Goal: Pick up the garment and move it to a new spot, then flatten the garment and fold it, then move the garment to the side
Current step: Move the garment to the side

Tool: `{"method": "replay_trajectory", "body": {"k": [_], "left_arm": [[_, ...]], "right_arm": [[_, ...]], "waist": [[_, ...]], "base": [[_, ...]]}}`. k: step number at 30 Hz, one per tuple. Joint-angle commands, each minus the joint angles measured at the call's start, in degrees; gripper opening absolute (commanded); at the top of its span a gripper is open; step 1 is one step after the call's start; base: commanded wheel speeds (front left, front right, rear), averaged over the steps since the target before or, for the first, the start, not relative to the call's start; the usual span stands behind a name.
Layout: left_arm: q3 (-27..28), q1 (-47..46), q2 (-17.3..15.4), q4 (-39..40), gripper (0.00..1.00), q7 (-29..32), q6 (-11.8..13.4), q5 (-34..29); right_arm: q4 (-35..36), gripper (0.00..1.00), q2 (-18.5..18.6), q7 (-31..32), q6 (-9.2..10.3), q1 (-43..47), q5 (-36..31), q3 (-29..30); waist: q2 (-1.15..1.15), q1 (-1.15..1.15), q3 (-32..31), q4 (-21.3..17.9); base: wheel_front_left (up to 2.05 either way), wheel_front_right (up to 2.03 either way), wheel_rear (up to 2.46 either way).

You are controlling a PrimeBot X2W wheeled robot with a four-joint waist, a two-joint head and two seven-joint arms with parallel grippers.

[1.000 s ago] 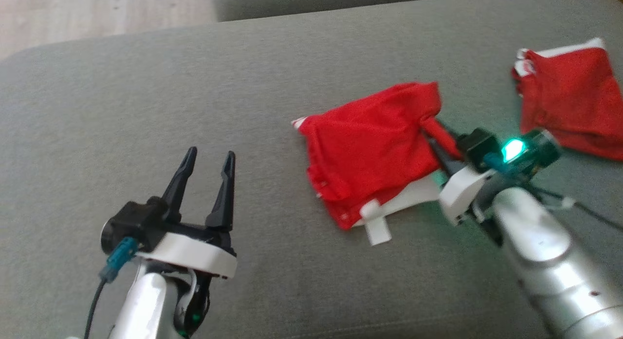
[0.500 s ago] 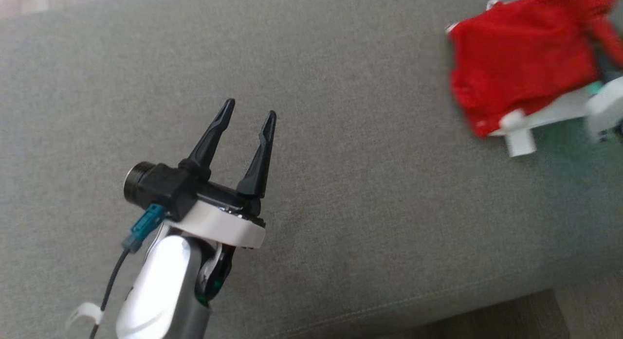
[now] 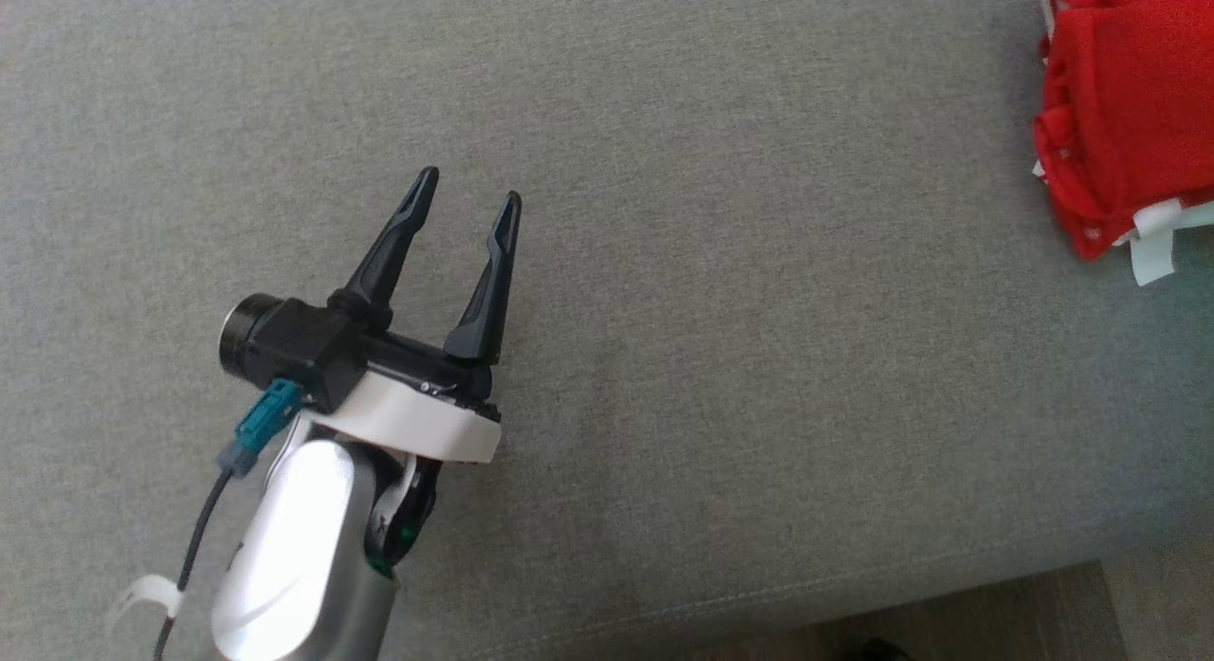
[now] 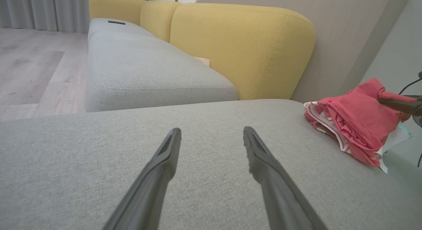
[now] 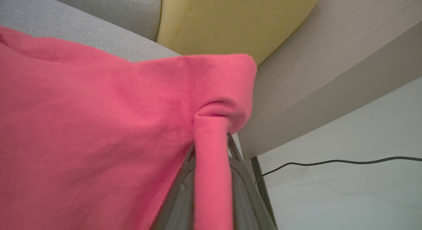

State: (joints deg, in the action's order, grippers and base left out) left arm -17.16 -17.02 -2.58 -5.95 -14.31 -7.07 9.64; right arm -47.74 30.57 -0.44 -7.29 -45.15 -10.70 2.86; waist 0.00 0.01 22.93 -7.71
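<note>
Head view: two red garments, one being laid on top of the other, on a grey sofa cushion [image 3: 711, 263].
Left end effector [image 3: 470, 187]: fingers spread wide, holding nothing, garments well off to its right. Right end effector [image 5: 211, 157]: clamped on a pinched fold of the upper garment.

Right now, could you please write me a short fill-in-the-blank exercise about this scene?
1. The left fingers stand ___ over the grey cushion, holding nothing.
2. The right fingers pinch a fold of the upper ___ garment.
3. The sofa backrest is ___.
Missing words: open; red; yellow.
</note>
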Motion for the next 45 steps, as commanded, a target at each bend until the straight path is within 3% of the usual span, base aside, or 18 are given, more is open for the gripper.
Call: {"method": "replay_trajectory", "body": {"k": [1, 2, 4, 9, 13, 20, 26, 37, 45], "left_arm": [[2.05, -1.93, -0.30, 1.67, 1.00, -0.69, -0.18, -0.29], [2.14, -2.01, -0.30, 1.60, 1.00, -0.69, -0.21, -0.23], [2.47, -2.06, -0.30, 1.24, 1.00, -0.69, -0.27, -0.10], [2.39, -1.33, -0.30, 0.83, 1.00, -0.69, -0.33, 0.63], [2.98, -0.46, -0.30, 1.04, 1.00, -0.69, -0.30, 1.27], [5.53, 2.77, -0.30, 1.41, 1.00, -0.69, 0.87, 2.48], [7.64, 7.86, -0.30, 1.59, 1.00, -0.69, 2.65, 4.39], [7.29, 17.60, -0.30, 1.24, 1.00, -0.69, 5.30, 6.44], [8.18, 18.95, -0.30, 0.17, 1.00, -0.69, 7.96, 6.38]], "right_arm": [[1.42, 0.93, 0.50, 0.16, -0.20, 0.13, -1.16, 0.95], [1.57, 1.00, -0.06, 0.37, -0.20, 0.21, -1.75, 2.09], [3.01, 1.00, -1.99, 0.36, -0.20, 0.50, -3.87, 4.64], [7.64, 1.00, -5.32, -2.19, -0.20, 1.81, -7.54, 4.75], [11.02, 1.00, -9.01, -4.36, -0.20, 3.68, -7.00, 4.91], [21.05, 1.00, -19.33, -9.32, -0.20, 11.27, 1.55, 1.73], [29.80, 1.00, -26.06, -12.25, -0.20, 22.51, 6.57, 0.19], [35.27, 1.00, -27.67, -14.42, -0.20, 38.96, 17.06, -4.64], [38.54, 1.00, -27.68, -14.54, -0.20, 43.21, 19.26, -5.53]], "waist": [[0.00, -0.01, 0.14, 0.15], [0.00, -0.01, 0.10, 0.13], [0.00, -0.01, -0.48, -0.13], [0.00, -0.01, -3.12, -0.46], [0.00, -0.01, -5.48, -0.35], [0.00, -0.01, -11.78, 1.24], [0.00, -0.01, -16.96, 3.46], [0.00, -0.01, -22.76, 5.84], [0.00, -0.01, -23.55, 5.91]], "base": [[0.00, 0.00, 0.00], [0.00, 0.00, 0.00], [0.00, 0.00, 0.00], [0.00, 0.00, 0.00], [0.00, 0.00, 0.00], [0.00, 0.00, 0.00], [0.00, 0.00, 0.00], [0.00, 0.00, 0.00], [0.00, 0.00, 0.00]]}}
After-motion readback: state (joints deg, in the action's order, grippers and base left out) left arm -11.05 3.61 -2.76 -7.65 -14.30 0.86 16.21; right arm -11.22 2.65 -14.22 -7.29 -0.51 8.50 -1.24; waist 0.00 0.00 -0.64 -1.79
